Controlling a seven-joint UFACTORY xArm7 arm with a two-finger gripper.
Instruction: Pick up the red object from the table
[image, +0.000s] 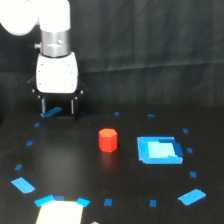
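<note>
The red object (107, 139) is a small red-orange hexagonal block standing upright on the black table (75, 165), near the middle of the exterior view. My gripper (58, 106) hangs from the white arm at the upper left, fingers pointing down and spread apart, empty. It is behind and to the left of the block, well apart from it. The fingertips hover close to the table near a blue tape mark (51, 112).
A larger blue square patch (158, 149) lies just right of the block. Small blue tape marks are scattered around the table. A white-and-blue patch (60, 210) sits at the bottom edge. A dark curtain forms the backdrop.
</note>
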